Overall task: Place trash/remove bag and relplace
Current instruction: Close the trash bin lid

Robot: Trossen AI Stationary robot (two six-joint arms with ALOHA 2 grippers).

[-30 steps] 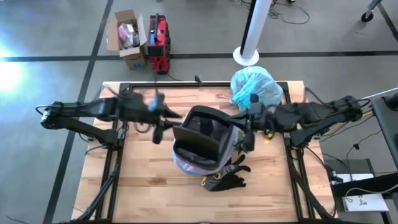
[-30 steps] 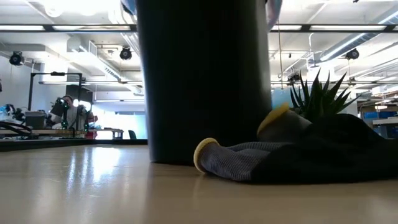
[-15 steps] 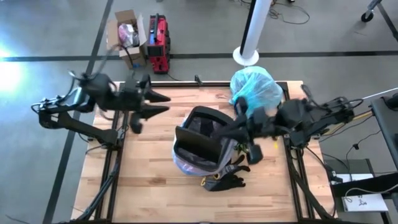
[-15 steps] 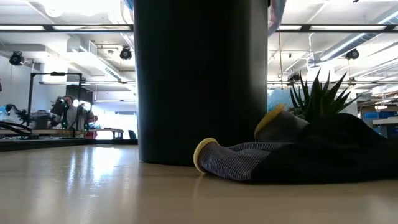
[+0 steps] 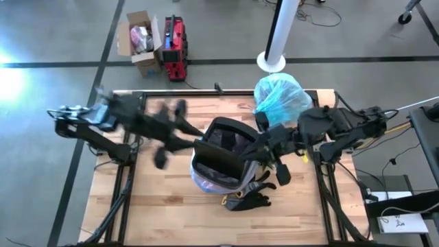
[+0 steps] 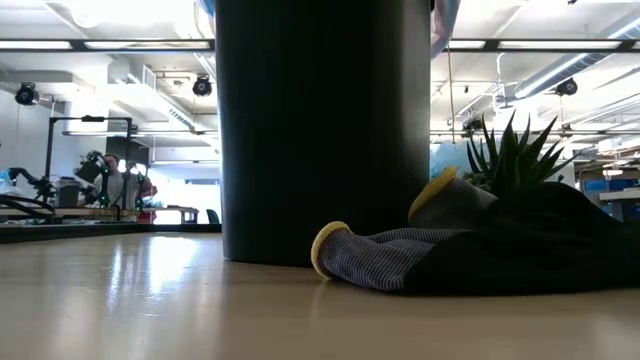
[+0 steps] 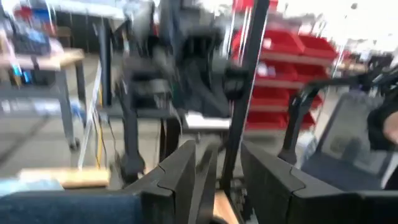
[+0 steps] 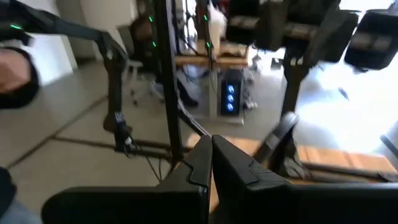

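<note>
While the black bin [image 5: 221, 156] stands mid-table with a pale liner [image 5: 206, 182] over its near rim, the left gripper [image 5: 180, 134], fingers part-open and empty, reaches toward its left rim; the right gripper [image 5: 264, 147], pinched shut, empty-looking, moves in the air above the bin's right side; the teal bag [image 5: 281, 97] lies bundled at the far edge; no legible writing.

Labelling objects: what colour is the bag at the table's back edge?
Teal-blue, translucent bag; clearest in the high view.
</note>
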